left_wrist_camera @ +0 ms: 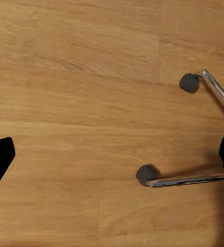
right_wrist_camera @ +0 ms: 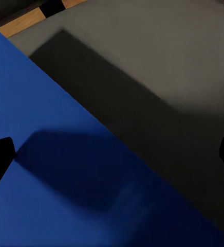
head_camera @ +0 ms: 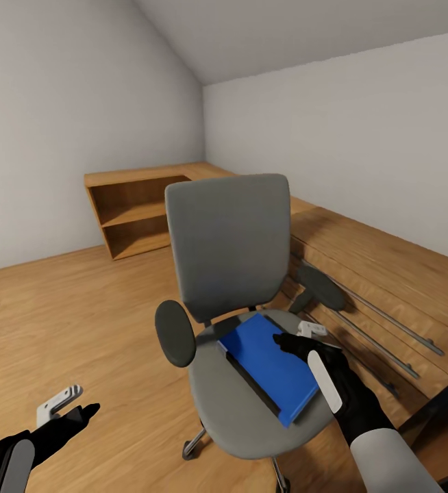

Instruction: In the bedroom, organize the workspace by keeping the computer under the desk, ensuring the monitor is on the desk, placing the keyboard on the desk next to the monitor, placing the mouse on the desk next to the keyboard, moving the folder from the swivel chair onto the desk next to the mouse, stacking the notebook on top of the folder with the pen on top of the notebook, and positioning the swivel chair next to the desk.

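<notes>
1. Swivel chair stands on the wood floor, its grey back toward the low light-wood shelving unit in the room corner.
2. Folder, bright blue, lies flat on the seat, toward the seat's right edge. A dark strip shows along its left long edge; I cannot tell what it belongs to.
3. My right gripper hangs directly over the folder's right long edge. Fingers spread apart, nothing between them; contact with the cover cannot be judged.
4. Right wrist view: folder cover and grey seat fabric lie below the spread fingertips.
5. My left gripper is low beside the chair's left, over bare floor, fingers apart, empty.
6. Left wrist view: two chrome base legs with dark casters on the floor.
</notes>
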You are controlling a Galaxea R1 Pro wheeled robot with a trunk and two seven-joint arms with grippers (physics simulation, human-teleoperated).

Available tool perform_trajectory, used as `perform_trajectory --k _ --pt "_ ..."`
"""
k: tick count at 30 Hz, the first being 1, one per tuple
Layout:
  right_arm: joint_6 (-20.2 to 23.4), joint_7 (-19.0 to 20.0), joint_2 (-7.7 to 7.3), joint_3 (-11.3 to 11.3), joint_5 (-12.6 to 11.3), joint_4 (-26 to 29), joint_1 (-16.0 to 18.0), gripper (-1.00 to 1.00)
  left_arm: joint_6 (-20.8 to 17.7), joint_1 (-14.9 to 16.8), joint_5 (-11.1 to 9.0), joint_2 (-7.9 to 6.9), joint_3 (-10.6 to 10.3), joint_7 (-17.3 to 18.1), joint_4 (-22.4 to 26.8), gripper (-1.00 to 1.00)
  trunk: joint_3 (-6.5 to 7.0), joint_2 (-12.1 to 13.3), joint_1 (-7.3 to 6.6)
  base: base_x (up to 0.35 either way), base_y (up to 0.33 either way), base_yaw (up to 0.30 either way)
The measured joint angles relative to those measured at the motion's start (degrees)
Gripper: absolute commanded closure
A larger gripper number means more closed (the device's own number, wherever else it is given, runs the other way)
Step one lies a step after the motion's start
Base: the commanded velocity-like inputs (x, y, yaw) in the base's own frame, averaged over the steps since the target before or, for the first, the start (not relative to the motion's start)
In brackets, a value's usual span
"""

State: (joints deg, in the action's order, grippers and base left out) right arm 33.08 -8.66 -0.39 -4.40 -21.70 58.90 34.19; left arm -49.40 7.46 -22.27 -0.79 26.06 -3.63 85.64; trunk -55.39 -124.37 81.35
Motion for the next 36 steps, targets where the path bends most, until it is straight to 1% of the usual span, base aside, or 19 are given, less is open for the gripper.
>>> perform_trajectory --k 4,11,17,24,30,36 --pt "0.0 0.0 0.00 0.0 0.2 0.1 0.0 -1.00 0.0 0.0 0.1 -0.01 0.0 0.0 -0.1 -1.00 0.00 0.0 0.03 -0.185 0.000 0.000" --pt "-0.1 0.0 0.00 0.0 0.3 0.1 0.0 -1.00 0.1 0.0 0.1 -0.02 0.1 0.1 -0.2 -1.00 0.00 0.0 0.00 -0.057 0.000 0.000" --pt "-0.1 0.0 0.00 0.0 0.1 0.0 0.0 -1.00 0.1 0.0 0.1 -0.02 0.1 0.1 -0.2 -1.00 0.00 0.0 0.02 -0.214 0.000 0.000" --pt "-0.1 -0.1 0.00 0.0 0.3 0.1 0.0 -1.00 0.1 0.0 0.1 -0.05 0.1 0.1 -0.2 -1.00 0.00 0.0 0.00 -0.043 0.000 0.000" --pt "-0.1 0.0 0.01 0.0 0.2 0.0 0.0 -1.00 0.1 0.0 0.1 -0.06 0.1 0.1 -0.2 -1.00 0.00 0.0 0.02 -0.176 -0.018 0.000" --pt "-0.2 -0.1 0.00 0.0 0.3 -0.1 0.0 -1.00 0.1 0.0 0.1 -0.08 0.1 0.1 -0.2 -1.00 0.00 0.0 0.00 -0.025 -0.002 0.000"
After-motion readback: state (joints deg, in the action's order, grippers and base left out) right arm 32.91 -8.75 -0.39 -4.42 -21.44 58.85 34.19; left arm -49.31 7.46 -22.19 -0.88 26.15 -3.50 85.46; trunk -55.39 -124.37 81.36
